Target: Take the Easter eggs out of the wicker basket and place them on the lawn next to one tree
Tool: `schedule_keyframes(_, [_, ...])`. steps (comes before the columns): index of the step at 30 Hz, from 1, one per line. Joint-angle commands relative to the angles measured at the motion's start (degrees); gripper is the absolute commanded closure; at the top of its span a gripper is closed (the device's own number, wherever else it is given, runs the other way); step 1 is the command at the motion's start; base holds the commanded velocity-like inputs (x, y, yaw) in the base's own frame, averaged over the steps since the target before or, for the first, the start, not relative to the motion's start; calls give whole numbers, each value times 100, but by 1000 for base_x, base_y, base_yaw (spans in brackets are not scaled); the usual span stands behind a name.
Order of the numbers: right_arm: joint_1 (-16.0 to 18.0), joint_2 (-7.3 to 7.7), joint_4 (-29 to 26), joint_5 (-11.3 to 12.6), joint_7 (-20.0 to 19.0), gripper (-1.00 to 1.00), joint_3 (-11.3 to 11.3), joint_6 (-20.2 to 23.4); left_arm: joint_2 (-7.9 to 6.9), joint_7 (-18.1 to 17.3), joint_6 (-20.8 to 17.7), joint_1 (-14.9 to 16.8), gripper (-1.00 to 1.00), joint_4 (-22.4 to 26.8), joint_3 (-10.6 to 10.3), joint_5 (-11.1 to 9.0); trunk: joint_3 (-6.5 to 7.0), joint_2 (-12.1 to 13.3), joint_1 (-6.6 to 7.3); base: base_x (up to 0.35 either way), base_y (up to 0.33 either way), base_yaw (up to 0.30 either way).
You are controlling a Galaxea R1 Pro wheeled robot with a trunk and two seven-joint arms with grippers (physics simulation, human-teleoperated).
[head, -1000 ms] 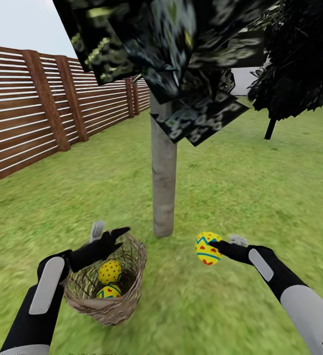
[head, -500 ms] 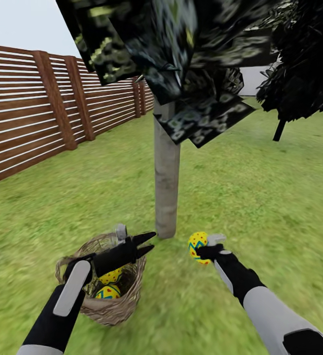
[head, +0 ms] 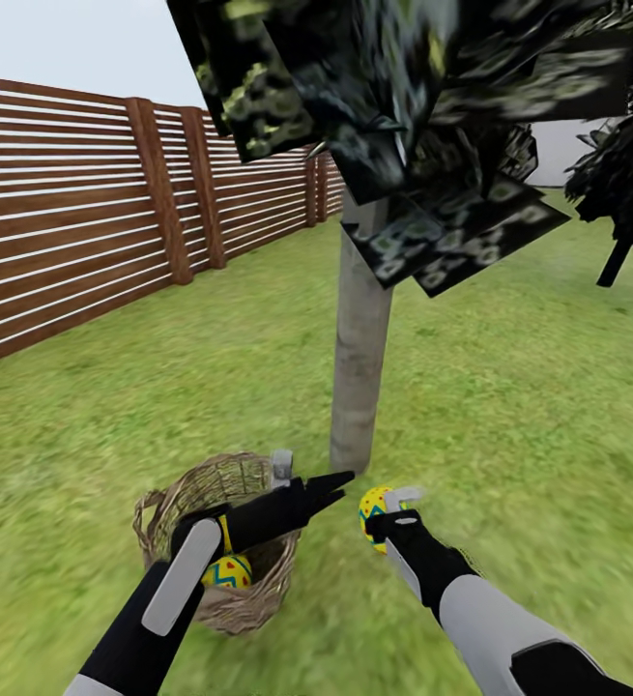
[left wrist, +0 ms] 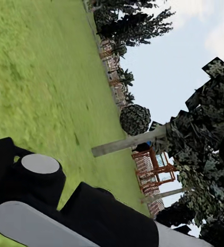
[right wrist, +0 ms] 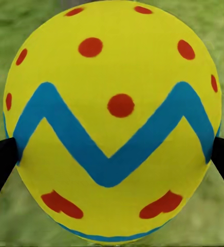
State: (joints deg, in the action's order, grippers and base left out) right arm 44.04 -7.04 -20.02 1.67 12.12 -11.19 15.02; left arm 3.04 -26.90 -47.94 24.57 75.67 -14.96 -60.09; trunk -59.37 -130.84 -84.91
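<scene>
Jaws of the right gripper (head: 382, 514) squeeze one egg (head: 372, 510) just above the lawn (head: 509, 416), close beside the tree (head: 359, 377). Left gripper (head: 330, 483), jaws apart, hangs over the basket (head: 176, 503).

Head view overlooks lawn (head: 509, 406); right wrist view hugs the egg (right wrist: 112, 121).

The left arm (head: 186, 570) covers most of the wicker basket's (head: 176, 498) inside, leaving two eggs (head: 227, 572) partly seen. The tree's canopy (head: 422, 126) runs past the picture's top.
</scene>
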Motion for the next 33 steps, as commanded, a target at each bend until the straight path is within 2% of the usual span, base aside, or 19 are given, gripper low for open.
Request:
schedule_keyframes(1, [6,-23,12,15,37,100,-62,45,3,-11,-30,4,-100,-1,3,-11,-10,-2,1,0,0,258])
schedule_keyframes(8, [189,-95,53,-6,45,100,-83,29,-5,-70,-64,4,-100,169,18,-57,-158,-243,-131,0,0,251])
schedule_keyframes(11, [192,-88,51,-12,45,100,-85,-47,-54,-361,-95,4,-100,276,40,-446,-229,-363,-196,0,0,247])
schedule_keyframes(13, [192,-79,45,-17,45,100,-78,-155,-66,-407,-101,4,-100,282,30,-545,-277,-443,-240,0,0,246])
schedule_keyframes(15, [192,-54,13,-11,45,100,-67,-415,-39,-400,-99,4,-100,267,11,-549,-322,-523,-284,0,0,202])
schedule_keyframes(17, [192,-44,25,4,44,100,-59,-1031,-36,-415,-67,4,-100,250,3,-554,-342,-564,-306,0,0,46])
schedule_keyframes(19, [192,-46,33,-5,48,100,-66,-1296,-24,-417,-46,4,-100,207,2,-552,-343,-564,-306,0,0,8])
schedule_keyframes(24, [192,-36,57,31,63,100,-78,-1305,-6,-391,-40,4,-100,193,2,-548,-343,-564,-306,0,-154,1])
schedule_keyframes(27, [192,-41,63,35,375,100,-92,-1293,-4,-386,-40,2,-100,186,-6,-546,-343,-564,-306,0,-334,0])
schedule_keyframes(29, [191,-42,70,31,649,100,-93,-1296,-2,-386,-36,1,-100,188,-152,-543,-343,-564,-306,0,-334,0])
schedule_keyframes(33, [191,-44,70,20,710,100,-80,-1331,1,-386,-32,3,-100,194,-224,-547,-343,-564,-306,0,-293,0])
